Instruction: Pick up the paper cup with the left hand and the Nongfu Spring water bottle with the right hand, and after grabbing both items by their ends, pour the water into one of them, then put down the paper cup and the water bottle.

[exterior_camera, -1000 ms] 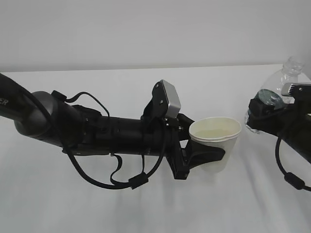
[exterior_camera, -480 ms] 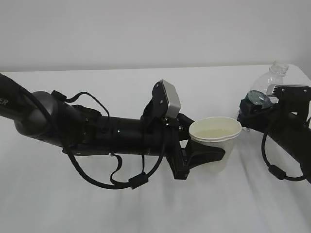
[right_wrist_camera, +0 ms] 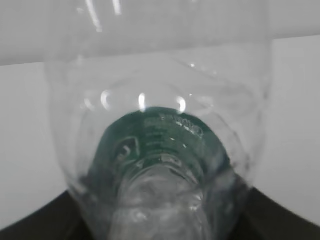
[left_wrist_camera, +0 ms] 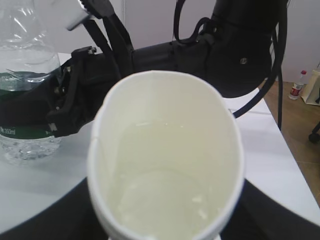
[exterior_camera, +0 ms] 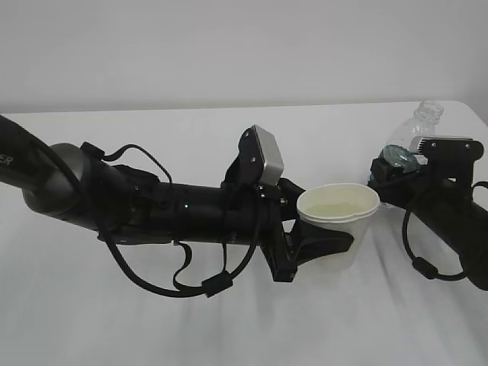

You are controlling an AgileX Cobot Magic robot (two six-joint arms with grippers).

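My right hand (exterior_camera: 393, 179) grips the Nongfu Spring water bottle (exterior_camera: 412, 137), swinging it upright and leftward; my left hand (exterior_camera: 316, 244) clamps the paper cup (exterior_camera: 338, 210), water (left_wrist_camera: 160, 195) inside; pouring looks done, set-down remains.

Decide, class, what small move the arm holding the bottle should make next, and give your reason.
Probably lower the bottle the rest of the way and open the right gripper. The cup in the left gripper already holds water, and the left wrist view shows the bottle upright with its base at or near the table, so pouring looks done.
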